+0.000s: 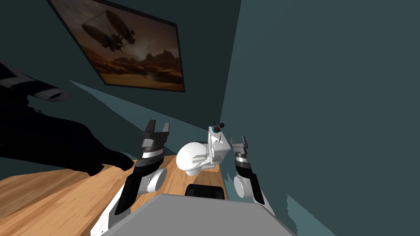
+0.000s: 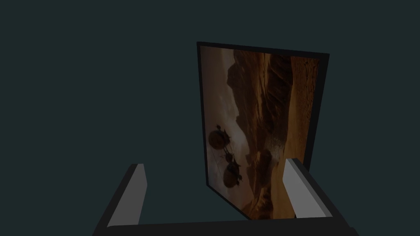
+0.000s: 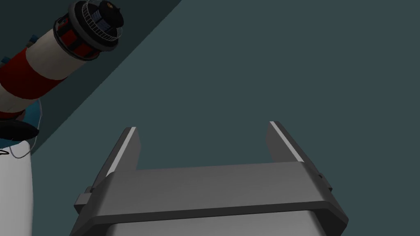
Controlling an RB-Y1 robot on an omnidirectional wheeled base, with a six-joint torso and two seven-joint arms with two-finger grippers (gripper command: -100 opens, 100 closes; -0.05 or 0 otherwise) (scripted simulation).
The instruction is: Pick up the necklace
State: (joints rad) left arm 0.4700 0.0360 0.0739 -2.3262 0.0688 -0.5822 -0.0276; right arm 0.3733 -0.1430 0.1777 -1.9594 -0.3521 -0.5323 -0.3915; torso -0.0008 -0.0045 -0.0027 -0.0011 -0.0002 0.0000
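A thin, pale looped cord (image 3: 25,150), possibly the necklace, hangs at the foot of a red-and-white lighthouse figurine (image 3: 49,69). A black oval piece (image 3: 16,131) lies beside it on top of a white block (image 3: 14,192). My right gripper (image 3: 202,126) is open, off to the side of the figurine, with a teal wall behind its fingers. In the head view it (image 1: 238,141) is raised just right of the white block (image 1: 217,147). My left gripper (image 1: 156,128) is raised over the wooden floor (image 1: 61,196), and its fingers stand open (image 2: 214,163).
A toilet with a round white lid stands at the floor's far corner, and the white block is its tank. A black shape (image 1: 49,139) stands at the left, mostly in front of the wall, and a small black item (image 1: 205,190) sits near my chest. Teal walls meet right behind the toilet.
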